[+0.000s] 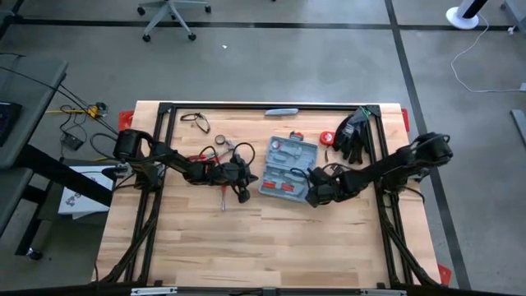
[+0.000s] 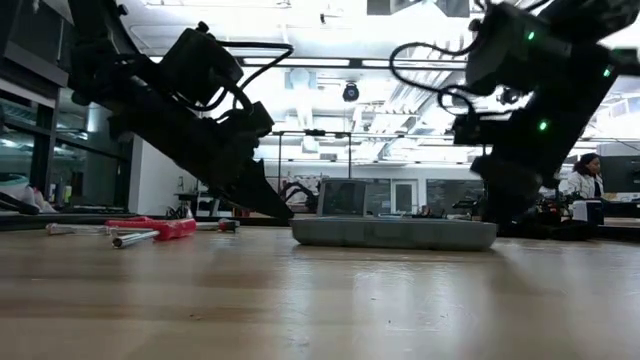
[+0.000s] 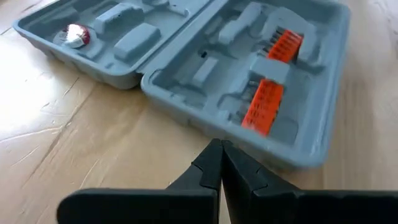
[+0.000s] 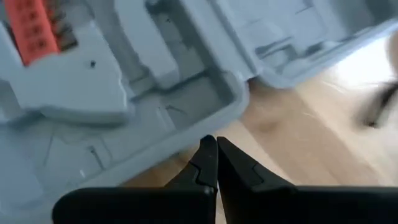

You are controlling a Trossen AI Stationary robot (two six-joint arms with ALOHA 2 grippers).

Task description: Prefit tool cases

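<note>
The blue-grey tool case lies open on the table, both moulded halves facing up. Orange bit holders sit in one half. My left gripper is shut, its tips low by the case's left side; in the left wrist view the gripper points at the case's outer wall. My right gripper is shut by the case's near right corner; in its wrist view the gripper stands at the case's rim. In the low view the case rests flat between both arms. My left gripper's shut fingertips stand right before the case's outer wall, coming slanted downward from the table's left; whether they touch it I cannot tell. My right gripper's shut fingertips stand at the rim of the case's near right corner; whether they touch it I cannot tell.
Red-handled tools and a screwdriver lie left of the case. Black gloves, a red tape measure and a slim grey-blue bar lie at the far side. Bare wood fills the near half of the table.
</note>
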